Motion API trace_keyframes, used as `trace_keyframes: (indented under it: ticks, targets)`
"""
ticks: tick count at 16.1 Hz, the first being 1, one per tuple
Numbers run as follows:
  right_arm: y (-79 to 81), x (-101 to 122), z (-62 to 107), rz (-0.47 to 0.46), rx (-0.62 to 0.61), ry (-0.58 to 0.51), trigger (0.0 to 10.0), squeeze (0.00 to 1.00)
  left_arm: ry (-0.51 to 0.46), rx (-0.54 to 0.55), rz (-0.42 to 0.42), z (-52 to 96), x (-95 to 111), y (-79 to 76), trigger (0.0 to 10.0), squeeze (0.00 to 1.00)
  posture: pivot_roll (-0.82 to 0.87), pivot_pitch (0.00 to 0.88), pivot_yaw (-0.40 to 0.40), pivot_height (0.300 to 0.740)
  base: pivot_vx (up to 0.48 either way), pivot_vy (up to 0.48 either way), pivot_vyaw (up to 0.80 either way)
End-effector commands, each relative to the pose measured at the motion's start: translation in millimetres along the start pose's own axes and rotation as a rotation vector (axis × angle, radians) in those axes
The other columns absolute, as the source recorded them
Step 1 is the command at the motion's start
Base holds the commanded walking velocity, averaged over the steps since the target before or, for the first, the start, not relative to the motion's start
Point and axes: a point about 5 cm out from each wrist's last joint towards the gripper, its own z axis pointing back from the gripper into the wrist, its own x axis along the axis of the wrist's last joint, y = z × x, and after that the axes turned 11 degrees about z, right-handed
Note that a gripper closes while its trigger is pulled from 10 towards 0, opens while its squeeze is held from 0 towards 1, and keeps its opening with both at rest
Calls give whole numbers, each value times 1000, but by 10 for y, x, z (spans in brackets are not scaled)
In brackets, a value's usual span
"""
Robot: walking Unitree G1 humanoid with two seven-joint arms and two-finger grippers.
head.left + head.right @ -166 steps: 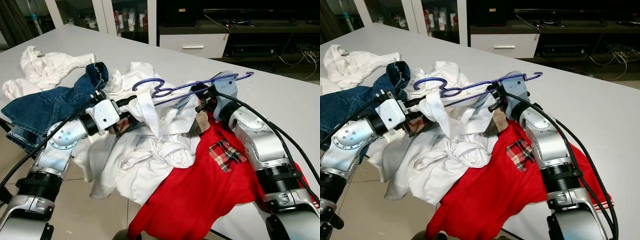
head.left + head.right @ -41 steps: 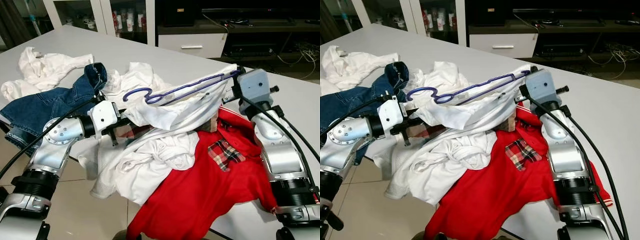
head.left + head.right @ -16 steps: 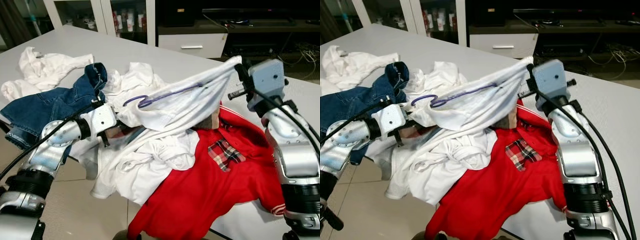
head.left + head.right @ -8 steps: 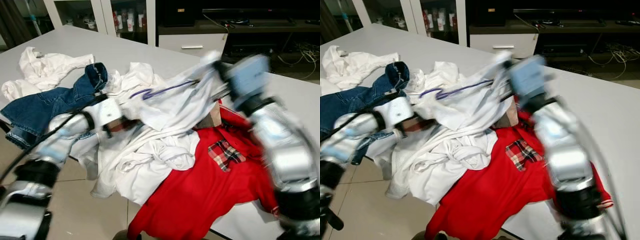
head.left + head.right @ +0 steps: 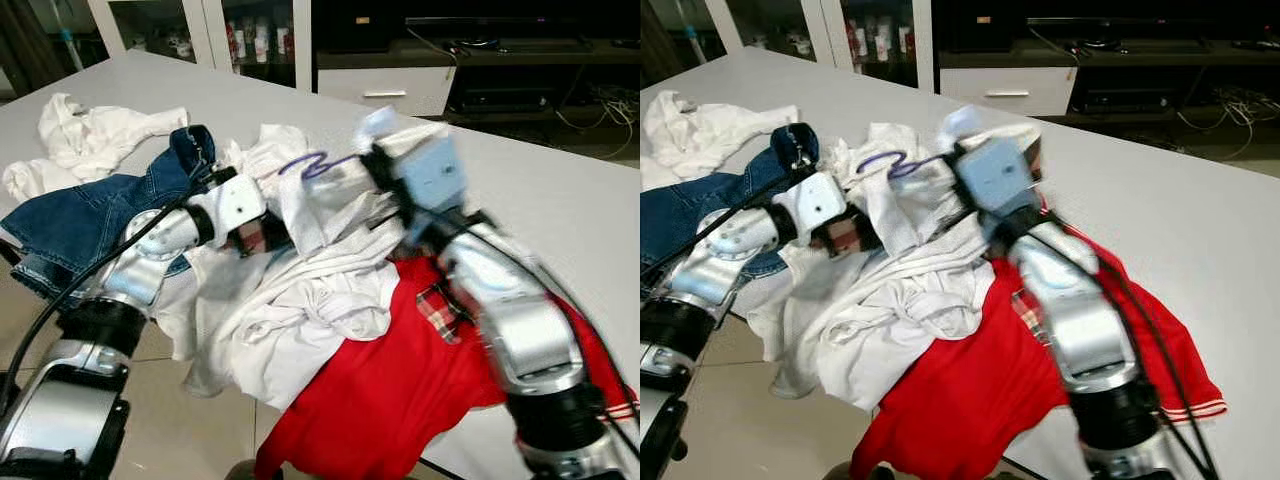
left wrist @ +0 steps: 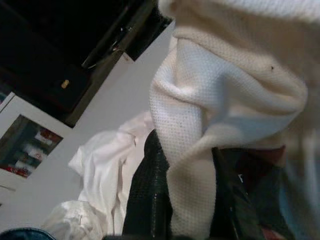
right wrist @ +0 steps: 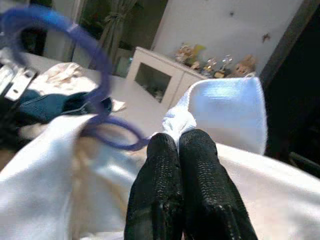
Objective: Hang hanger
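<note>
Right gripper (image 7: 178,150) jaws pinch the white shirt (image 5: 330,200) beside the purple hanger (image 5: 312,165); left gripper (image 6: 187,200) jaws pinch white knit cloth (image 6: 200,110) over the desk (image 5: 560,190).

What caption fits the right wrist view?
Right pincer shut on white shirt, purple hanger hook poking out beside it.

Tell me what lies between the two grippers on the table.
In the eye views, bunched white cloth spans from the left gripper to the right gripper, with the purple plastic hanger's hook poking out on top.
</note>
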Motion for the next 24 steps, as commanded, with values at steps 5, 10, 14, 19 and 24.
trace_keyframes:
  ticks: [5, 10, 14, 19, 24]
  targets:
    - [185, -74, -39, 4, 108, 39, 10000, 0, -39, 35, 18, -18, 97, 112, 0, 0, 54, 0, 26, 740, 0, 0, 0]
    - [339, -199, -71, 34, 186, 75, 10000, 878, -55, 29, 32, -29, 115, 105, 0, 0, 50, 0, 24, 740, 0, 0, 0]
    - [281, -138, -109, 119, 180, 27, 10000, 0, -62, 25, 45, -42, 106, 62, 0, 0, 49, 0, 17, 740, 0, 0, 0]
    - [22, -38, 191, 94, 249, -51, 10000, 639, -54, 39, 52, -6, 56, 72, 0, 0, 44, 0, 13, 740, 0, 0, 0]
    - [-561, 28, 467, 138, 212, -83, 10000, 0, -29, 13, 46, 3, -25, 18, 0, 0, 20, 0, 20, 740, 0, 0, 0]
